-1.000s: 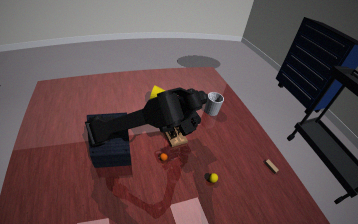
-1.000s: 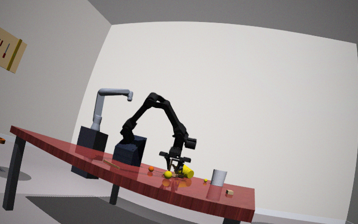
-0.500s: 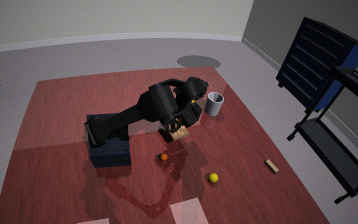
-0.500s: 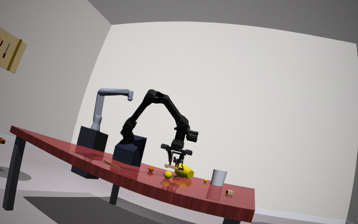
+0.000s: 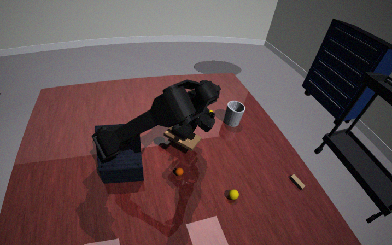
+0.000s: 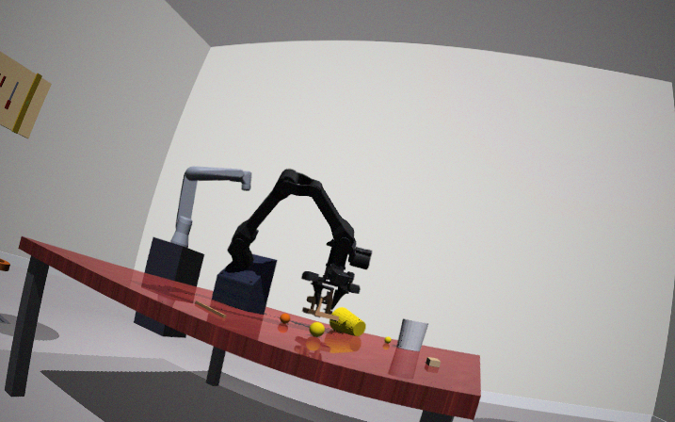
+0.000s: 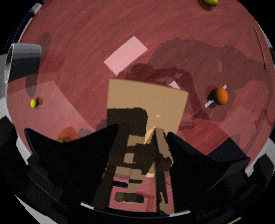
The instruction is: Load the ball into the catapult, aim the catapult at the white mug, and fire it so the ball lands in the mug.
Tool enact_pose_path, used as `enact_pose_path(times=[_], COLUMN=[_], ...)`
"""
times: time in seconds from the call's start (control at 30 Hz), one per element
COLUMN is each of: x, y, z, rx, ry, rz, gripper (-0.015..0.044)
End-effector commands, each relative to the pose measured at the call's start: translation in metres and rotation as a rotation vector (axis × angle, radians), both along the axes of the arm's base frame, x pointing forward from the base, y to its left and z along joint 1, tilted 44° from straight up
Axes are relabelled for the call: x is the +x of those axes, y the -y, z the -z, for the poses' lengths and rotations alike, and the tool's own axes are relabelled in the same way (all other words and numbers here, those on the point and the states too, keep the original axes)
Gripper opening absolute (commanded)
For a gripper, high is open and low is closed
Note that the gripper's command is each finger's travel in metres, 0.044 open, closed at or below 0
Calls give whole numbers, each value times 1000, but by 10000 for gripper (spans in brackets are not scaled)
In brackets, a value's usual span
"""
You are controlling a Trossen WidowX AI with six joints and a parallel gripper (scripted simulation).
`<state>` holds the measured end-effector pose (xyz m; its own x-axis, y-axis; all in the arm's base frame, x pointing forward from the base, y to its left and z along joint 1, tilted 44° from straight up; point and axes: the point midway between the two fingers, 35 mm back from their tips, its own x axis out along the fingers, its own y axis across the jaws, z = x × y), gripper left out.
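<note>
The tan wooden catapult [image 5: 193,143] [image 6: 325,315] [image 7: 168,106] is tilted and held a little above the table. My gripper [image 6: 327,302] [image 7: 142,132] is shut on its upright frame. The white mug [image 5: 233,118] [image 6: 411,335] [image 7: 26,64] stands upright beyond the catapult. An orange ball [image 5: 179,171] [image 6: 284,317] [image 7: 221,96] lies on the near side. A larger yellow ball [image 5: 233,194] [image 6: 316,329] lies farther forward. A small yellow ball [image 6: 387,340] [image 7: 34,103] lies near the mug. The arm and fingers hide part of the catapult, and I cannot see its cup clearly.
A yellow cylinder [image 6: 349,321] lies on its side behind the catapult. A small wooden block [image 5: 297,181] [image 6: 433,362] lies near the right table edge. A thin wooden strip [image 6: 209,309] lies near the front edge. My arm's dark blue base block [image 5: 120,171] [image 6: 239,290] stands on the table.
</note>
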<state>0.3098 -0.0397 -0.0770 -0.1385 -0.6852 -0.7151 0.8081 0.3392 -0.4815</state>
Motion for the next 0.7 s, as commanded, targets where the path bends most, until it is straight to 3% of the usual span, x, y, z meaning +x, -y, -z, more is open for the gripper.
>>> enact_pose_path(times=[0.0, 0.2, 0.67], x=[0, 5, 4], y=[-8, -16, -8], z=[4, 14, 24], rx=[26, 45, 45], ry=[-78, -178, -180], rz=[-94, -200, -202], gripper=[0, 0, 0])
